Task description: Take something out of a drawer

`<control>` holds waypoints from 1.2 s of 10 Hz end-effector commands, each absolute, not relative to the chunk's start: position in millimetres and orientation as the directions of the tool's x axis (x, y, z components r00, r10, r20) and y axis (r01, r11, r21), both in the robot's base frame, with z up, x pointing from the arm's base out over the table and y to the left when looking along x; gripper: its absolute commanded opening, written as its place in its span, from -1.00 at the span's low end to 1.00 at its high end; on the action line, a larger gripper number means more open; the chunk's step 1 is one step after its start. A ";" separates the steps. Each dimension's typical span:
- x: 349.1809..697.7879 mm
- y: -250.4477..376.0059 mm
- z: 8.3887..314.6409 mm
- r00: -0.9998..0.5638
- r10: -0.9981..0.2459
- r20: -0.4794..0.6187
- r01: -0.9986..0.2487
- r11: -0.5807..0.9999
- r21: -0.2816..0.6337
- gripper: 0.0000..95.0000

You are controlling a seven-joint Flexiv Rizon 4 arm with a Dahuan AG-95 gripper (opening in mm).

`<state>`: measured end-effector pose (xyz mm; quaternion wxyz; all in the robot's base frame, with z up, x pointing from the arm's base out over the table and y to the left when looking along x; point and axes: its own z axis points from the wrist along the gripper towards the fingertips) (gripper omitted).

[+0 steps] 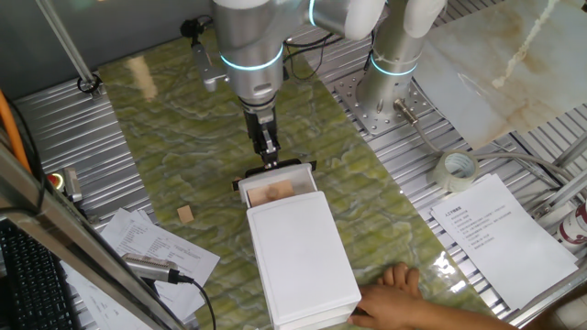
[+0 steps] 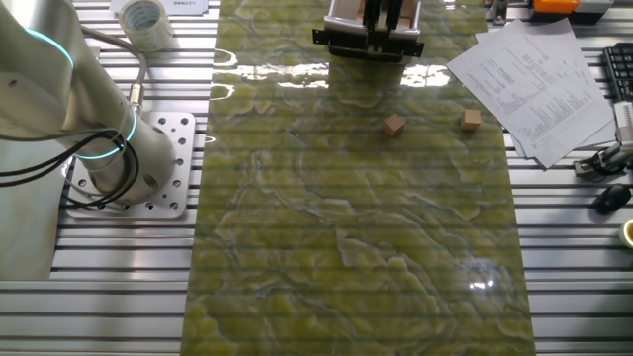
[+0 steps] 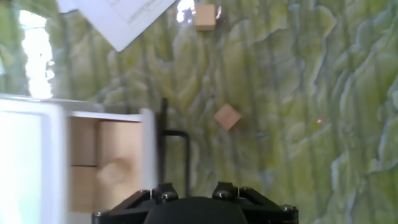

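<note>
The drawer (image 1: 273, 190) is slid partly out of the long white box (image 1: 298, 252), and larger tan wooden pieces lie in it. My gripper (image 1: 269, 158) stands upright over the drawer's black front edge (image 1: 275, 170), its fingers down at the black handle (image 3: 176, 155) and closed on it. In the other fixed view the gripper (image 2: 382, 14) is at the drawer (image 2: 374, 38). Two small tan cubes lie on the mat outside the drawer, one close to the front (image 2: 395, 125) (image 3: 227, 116), one further off (image 2: 471, 120) (image 3: 204, 17) (image 1: 186, 214).
A person's hand (image 1: 404, 280) rests against the box's near right corner. Printed sheets (image 1: 500, 234) lie at the right and more papers (image 1: 151, 243) at the left. A tape roll (image 1: 456, 170) sits near the arm's base (image 1: 390, 101).
</note>
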<state>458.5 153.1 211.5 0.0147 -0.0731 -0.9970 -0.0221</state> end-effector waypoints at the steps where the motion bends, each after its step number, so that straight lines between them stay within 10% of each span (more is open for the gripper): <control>1: 463.6 167.6 213.0 -0.985 0.169 0.036 0.170 0.984 0.059 -0.20; 12: 464.2 187.1 213.9 -0.999 0.038 0.010 0.039 0.998 0.052 -0.20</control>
